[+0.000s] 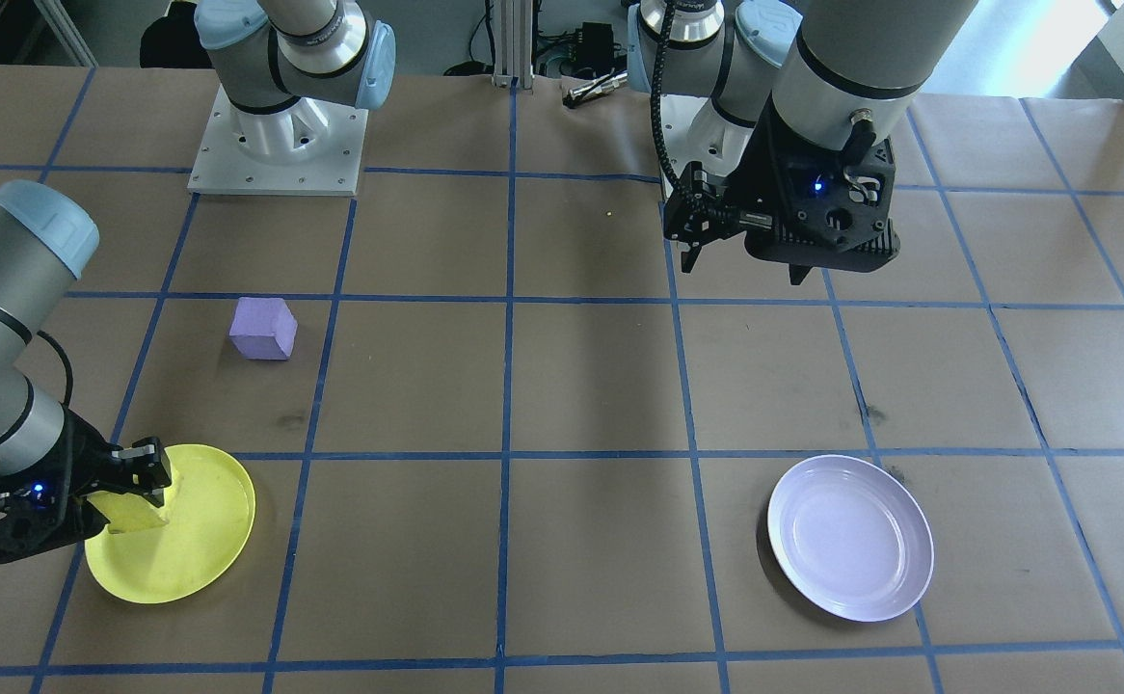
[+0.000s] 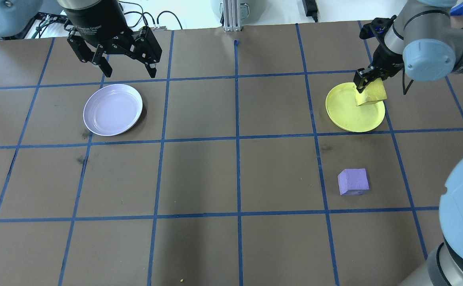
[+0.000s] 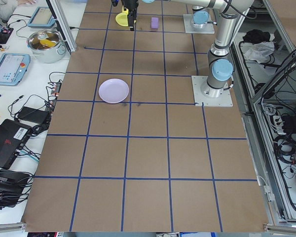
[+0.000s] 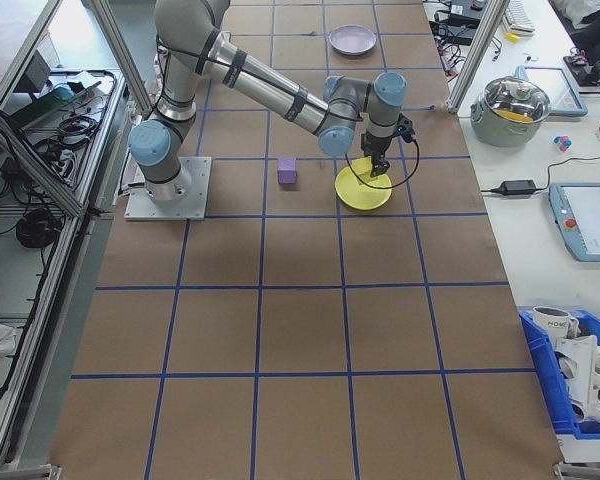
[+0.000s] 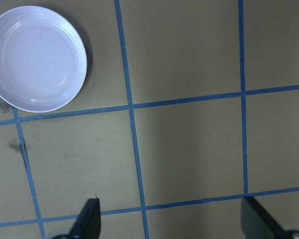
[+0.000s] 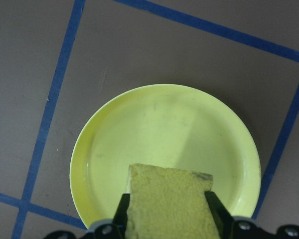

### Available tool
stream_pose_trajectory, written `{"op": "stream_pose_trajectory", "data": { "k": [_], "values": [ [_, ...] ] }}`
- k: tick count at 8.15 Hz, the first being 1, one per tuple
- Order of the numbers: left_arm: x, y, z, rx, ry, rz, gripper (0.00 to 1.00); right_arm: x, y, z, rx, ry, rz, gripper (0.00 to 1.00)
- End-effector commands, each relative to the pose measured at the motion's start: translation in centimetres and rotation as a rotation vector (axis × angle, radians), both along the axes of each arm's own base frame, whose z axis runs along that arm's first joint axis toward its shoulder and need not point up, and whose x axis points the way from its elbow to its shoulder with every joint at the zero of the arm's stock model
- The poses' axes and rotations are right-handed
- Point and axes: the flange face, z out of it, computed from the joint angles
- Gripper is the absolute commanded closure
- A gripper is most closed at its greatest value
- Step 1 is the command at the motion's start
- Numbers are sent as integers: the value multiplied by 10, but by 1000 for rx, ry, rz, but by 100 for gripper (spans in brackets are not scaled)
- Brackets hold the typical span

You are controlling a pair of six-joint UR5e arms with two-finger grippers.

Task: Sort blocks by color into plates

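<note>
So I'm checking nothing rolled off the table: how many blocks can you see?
2. The yellow block is gripped in the right hand over the yellow plate. The purple block sits on the table paper, nearer the robot's base than that plate. None seems hidden.

Grey arms, pale-blue joint caps, black fingers [image 2: 107, 68].

Yellow block [image 2: 371, 95] & plate [image 2: 350, 115], purple block [image 2: 353, 181], lavender plate [image 2: 112, 109], brown blue-gridded table [image 2: 199, 174].
</note>
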Motion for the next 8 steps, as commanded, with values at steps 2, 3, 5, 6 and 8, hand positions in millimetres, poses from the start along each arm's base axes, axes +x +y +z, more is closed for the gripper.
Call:
{"op": "stream_pose_trajectory", "data": {
  "k": [2,3,5,6,8],
  "values": [
    [0,2,-4,6,0,0,0,8,-7,-42,60,-16,16,16],
    [0,2,-4,6,0,0,0,7,-6,-40,65,-11,14,0],
    [0,2,-4,6,0,0,0,5,-5,-32,61,20,16,0],
    [0,2,-4,6,0,0,0,6,-1,-19,56,20,15,0],
    [0,2,-5,8,-1,0,0,12,29,21,151,4,-103,0]
  ]
}}
